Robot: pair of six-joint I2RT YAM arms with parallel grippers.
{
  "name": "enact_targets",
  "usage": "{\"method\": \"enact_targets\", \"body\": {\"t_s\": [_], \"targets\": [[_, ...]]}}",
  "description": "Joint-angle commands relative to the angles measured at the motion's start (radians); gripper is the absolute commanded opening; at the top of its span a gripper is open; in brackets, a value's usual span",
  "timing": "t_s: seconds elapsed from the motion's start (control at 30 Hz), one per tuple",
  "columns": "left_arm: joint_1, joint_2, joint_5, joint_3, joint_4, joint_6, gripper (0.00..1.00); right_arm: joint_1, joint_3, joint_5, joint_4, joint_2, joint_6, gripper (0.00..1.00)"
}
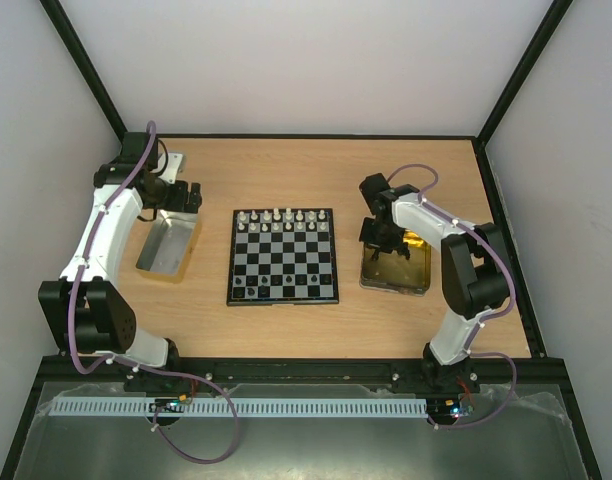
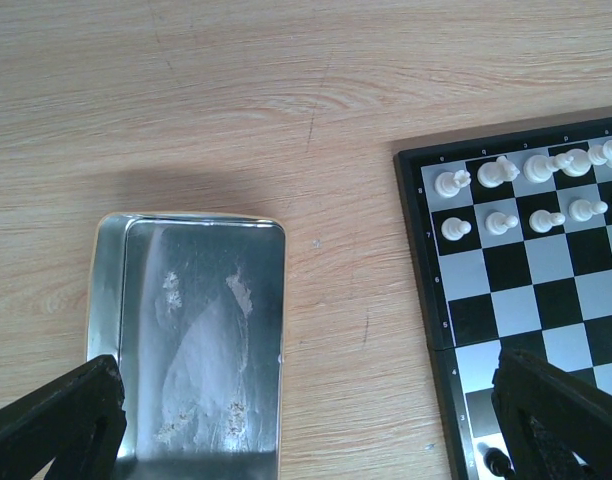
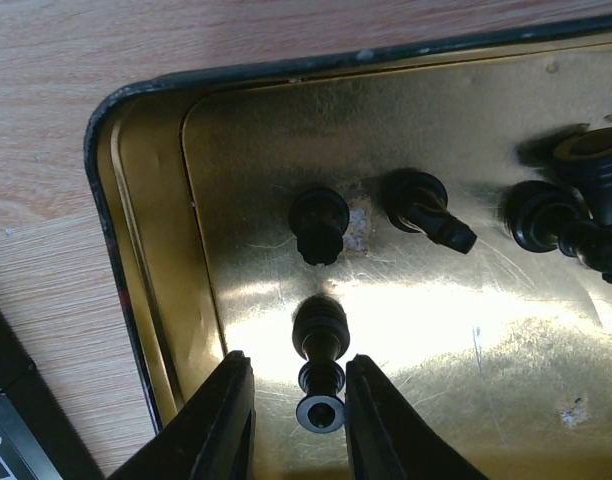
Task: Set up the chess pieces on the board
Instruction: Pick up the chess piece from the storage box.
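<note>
Top view: the board (image 1: 283, 257) lies mid-table, white pieces (image 1: 283, 221) filling its two far rows. The left gripper (image 1: 186, 195) hangs over a silver tray (image 1: 152, 258); the right gripper (image 1: 383, 240) over a gold tray (image 1: 418, 281).

Left wrist view: its fingers (image 2: 56, 420) stand wide apart, holding nothing, above the silver tray (image 2: 108, 300) and the board's corner (image 2: 526, 300).

Right wrist view: its fingers (image 3: 216, 420) stand narrow either side of a black piece (image 3: 321, 375) in the gold tray (image 3: 146, 250). A sliver of gold shows between that piece and one finger. Other black pieces (image 3: 426, 210) lie beyond.
</note>
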Motion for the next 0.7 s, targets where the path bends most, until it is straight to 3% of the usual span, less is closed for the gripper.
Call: {"method": "enact_targets", "body": {"t_s": [0.0, 0.67], "targets": [[-0.003, -0.003, -0.012, 0.018, -0.021, 0.006, 1.0, -0.008, -0.009, 0.004, 0.01, -0.022, -0.011, 0.24], [-0.004, 0.005, -0.011, 0.019, -0.014, 0.004, 0.99, -0.008, -0.041, -0.005, 0.022, -0.016, -0.016, 0.21]]}}
